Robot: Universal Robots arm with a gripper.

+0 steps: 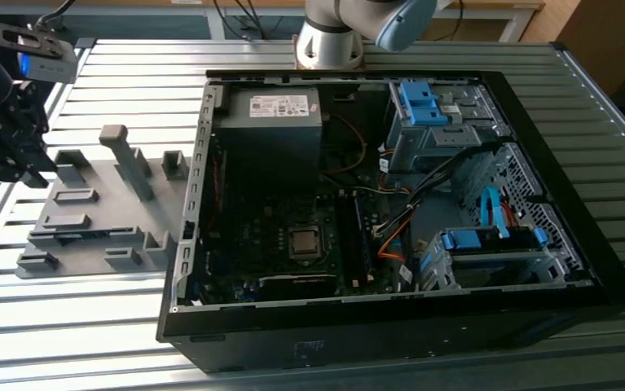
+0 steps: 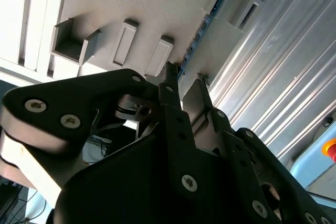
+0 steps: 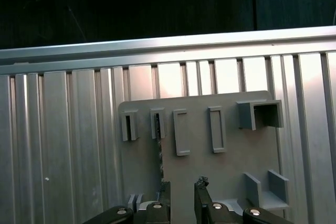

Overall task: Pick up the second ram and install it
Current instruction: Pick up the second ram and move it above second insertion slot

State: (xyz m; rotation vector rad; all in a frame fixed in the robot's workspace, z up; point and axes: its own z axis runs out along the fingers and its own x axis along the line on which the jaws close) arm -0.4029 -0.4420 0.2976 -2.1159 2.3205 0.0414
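One ram (image 2: 203,24) stands on edge in grey holder (image 3: 228,169), long axis toward part-open, empty claw (image 3: 183,184).

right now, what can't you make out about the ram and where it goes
- second ram: second wrist view, near end hidden behind the gripper; chips and sticker not visible edge-on.
- motherboard: exterior view, too dark to tell slots or any fitted ram.

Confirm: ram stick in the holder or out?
In. The ram stick stands on edge in slots of the gray holder; the open claw hovers by it, not gripping.
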